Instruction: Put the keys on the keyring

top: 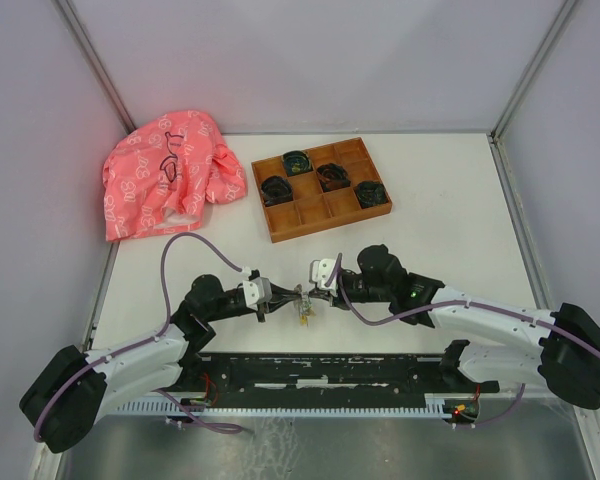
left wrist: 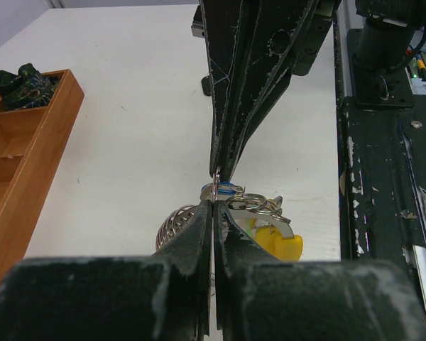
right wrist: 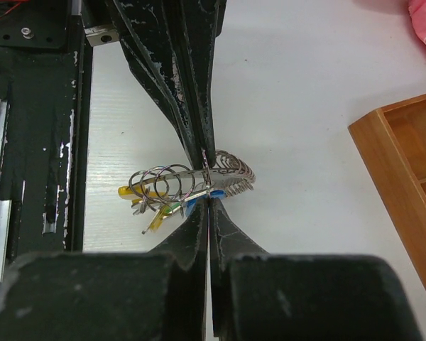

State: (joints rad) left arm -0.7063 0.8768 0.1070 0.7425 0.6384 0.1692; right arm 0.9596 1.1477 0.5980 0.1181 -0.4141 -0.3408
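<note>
The keyring, a cluster of grey wire loops, sits between the two arms near the front edge of the table, just ahead of the black base plate. The blue key shows only as a small blue patch at the middle of the cluster; the black key cannot be made out. A yellow tag and a green tag hang on the base-plate side of the loops. The left gripper reaches in from the left with its fingers pressed together and no gap visible, pinching the ring wire. The right gripper comes in from the opposite side, fingers likewise fully together, tips nearly touching those of the left. Its tips meet right at the blue patch, but whether they pinch the key or the wire cannot be told. Both arms lie low and stretched inward, forearms roughly level with the table. The cluster hangs clear of the table. Farther back stands a wooden tray holding dark bundles, with a pink cloth to its left.
</note>
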